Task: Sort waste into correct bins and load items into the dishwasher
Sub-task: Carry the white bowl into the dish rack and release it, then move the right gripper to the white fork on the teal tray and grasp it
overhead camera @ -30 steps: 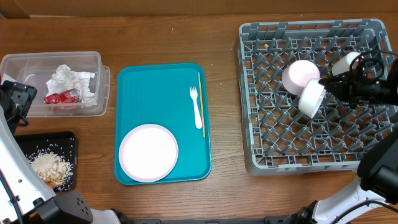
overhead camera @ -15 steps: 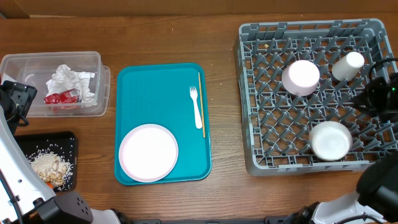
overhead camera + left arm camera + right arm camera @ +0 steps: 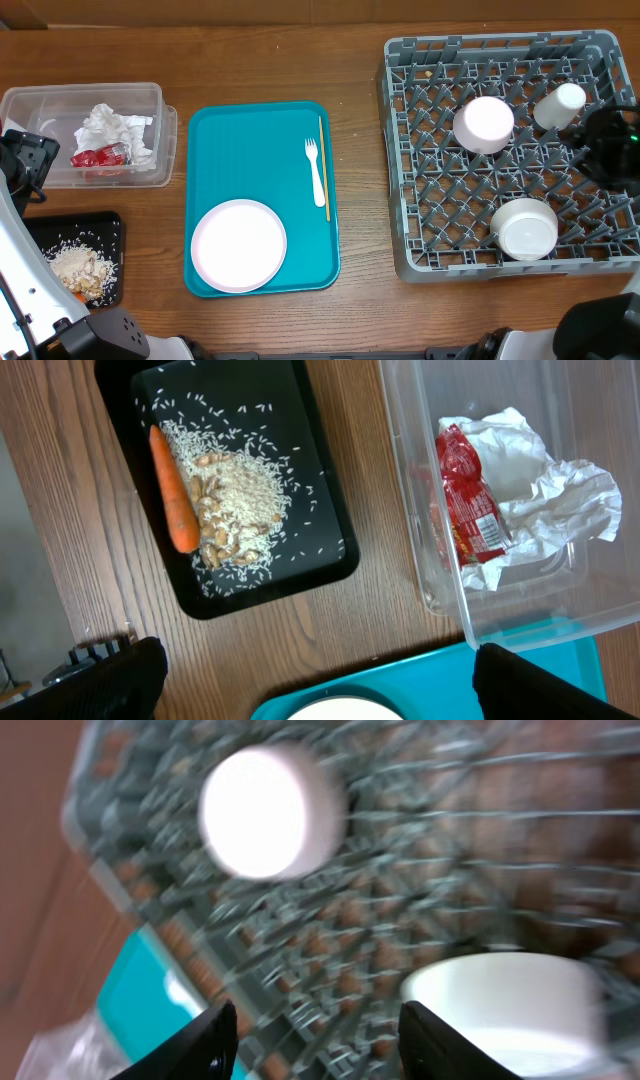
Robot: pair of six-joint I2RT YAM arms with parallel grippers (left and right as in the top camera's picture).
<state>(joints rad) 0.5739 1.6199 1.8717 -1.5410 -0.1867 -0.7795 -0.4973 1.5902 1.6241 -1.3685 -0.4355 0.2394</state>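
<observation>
The grey dish rack [image 3: 430, 200] lies right under the right gripper [image 3: 315, 1030], whose fingers stand apart with nothing between them. The teal tray [image 3: 250, 150] is well off to that gripper's left and just beside the left gripper [image 3: 315, 690], which is also spread wide and empty. The left gripper is near the clear tub [image 3: 40, 125] and black tray [image 3: 105, 225], both holding waste. The plate [image 3: 238, 245] on the teal tray is nearer the left gripper. A bowl [image 3: 527, 228], a second bowl [image 3: 484, 124] and the cup [image 3: 559, 105] sit in the rack around the right gripper. Fork [image 3: 317, 180] and stick [image 3: 321, 130] lie side by side, long axes parallel, at the tray's edge toward the right gripper, so that arm probably takes them.
</observation>
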